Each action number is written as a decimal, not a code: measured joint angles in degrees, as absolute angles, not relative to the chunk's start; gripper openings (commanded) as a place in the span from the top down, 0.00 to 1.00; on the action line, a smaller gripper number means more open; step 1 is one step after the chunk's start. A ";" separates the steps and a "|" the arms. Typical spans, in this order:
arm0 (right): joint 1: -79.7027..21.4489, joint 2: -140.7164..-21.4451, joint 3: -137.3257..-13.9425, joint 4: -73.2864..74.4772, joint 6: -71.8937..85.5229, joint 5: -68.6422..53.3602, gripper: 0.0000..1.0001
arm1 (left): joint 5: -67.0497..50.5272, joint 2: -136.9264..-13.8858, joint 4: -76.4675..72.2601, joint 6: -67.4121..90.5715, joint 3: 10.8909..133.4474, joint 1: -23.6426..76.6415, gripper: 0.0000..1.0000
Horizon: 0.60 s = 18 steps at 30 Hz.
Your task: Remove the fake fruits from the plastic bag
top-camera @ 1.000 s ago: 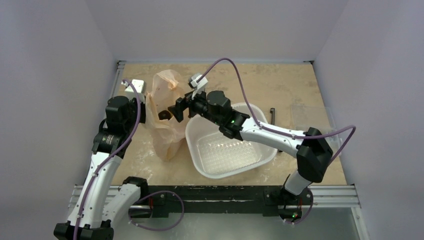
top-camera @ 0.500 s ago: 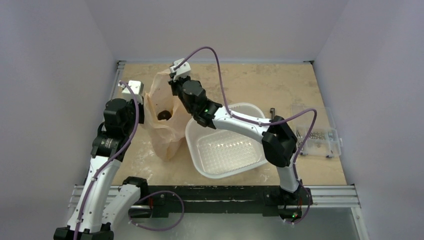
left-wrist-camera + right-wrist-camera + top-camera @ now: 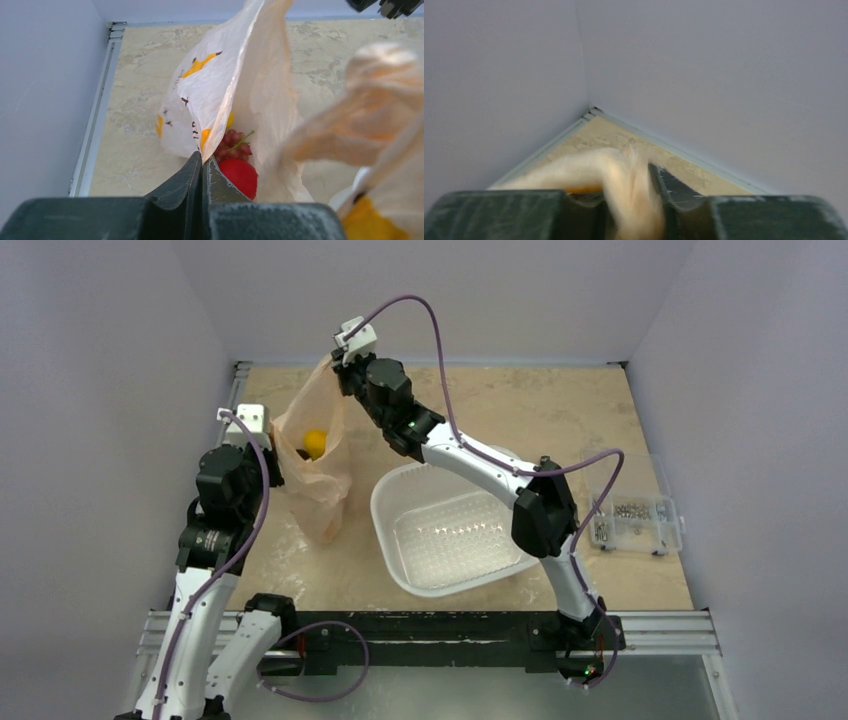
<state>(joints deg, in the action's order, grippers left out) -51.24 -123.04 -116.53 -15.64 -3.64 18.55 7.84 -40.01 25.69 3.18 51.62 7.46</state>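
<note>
Leftmost, the plastic bag [image 3: 318,490] stands with its bottom on the table [image 3: 520,410], just beside the white basin [image 3: 385,525], its mouth pulled open upward. From above, a yellow lemon-like fruit [image 3: 315,443] shows inside the mouth. The left wrist view looks deeper in, where a bunch of reddish grapes [image 3: 232,144] lies against a red tomato-like ball [image 3: 240,175]. Near the right edge of the table, a clear compartment box [image 3: 640,512] holds small metal pieces.

The left arm rises from its base with the wrist turned toward the bag. The left end effector [image 3: 202,161] has its fingers pressed together on the near edge of the film. The right arm stretches over the basin to the far left. There the right end effector [image 3: 631,195] is clamped on a gathered twist of the bag's top and holds it high.
</note>
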 measured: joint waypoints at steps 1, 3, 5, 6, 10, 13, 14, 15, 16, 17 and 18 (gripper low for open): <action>-51.24 -122.56 -115.87 -14.39 -2.63 18.39 0.50 | 7.07 -40.42 25.69 3.16 51.62 7.40 1.00; -51.24 -120.22 -112.42 -12.19 -0.89 18.11 0.36 | 5.02 -41.43 25.69 3.14 51.62 7.29 1.00; -51.27 -115.59 -106.19 -9.41 0.84 17.30 0.28 | 2.92 -42.61 25.71 3.11 51.62 7.25 1.00; -51.27 -113.12 -103.50 -8.08 1.56 16.93 0.25 | 2.46 -43.07 25.71 3.11 51.62 7.25 1.00; -51.31 -104.42 -96.51 -4.14 3.88 15.84 0.22 | 0.93 -44.42 25.89 2.68 51.62 7.25 1.00; -51.37 -98.21 -91.15 -3.86 6.07 13.52 0.28 | 0.45 -44.10 25.87 2.28 51.62 7.25 1.00; -51.35 -96.31 -89.06 -4.36 6.96 11.92 0.29 | 0.40 -44.07 25.87 2.26 51.62 7.25 1.00; -51.37 -94.78 -87.18 -4.93 7.92 10.11 0.29 | 0.40 -44.07 25.87 2.26 51.62 7.25 1.00; -51.44 -94.00 -85.67 -6.39 9.04 7.68 0.28 | 0.38 -44.10 25.87 2.26 51.62 7.25 1.00; -51.53 -93.91 -84.82 -7.77 9.93 5.34 0.28 | 0.36 -44.10 25.87 2.26 51.62 7.25 1.00; -51.72 -94.30 -84.44 -9.02 10.81 2.98 0.29 | 0.36 -44.07 25.87 2.26 51.62 7.25 1.00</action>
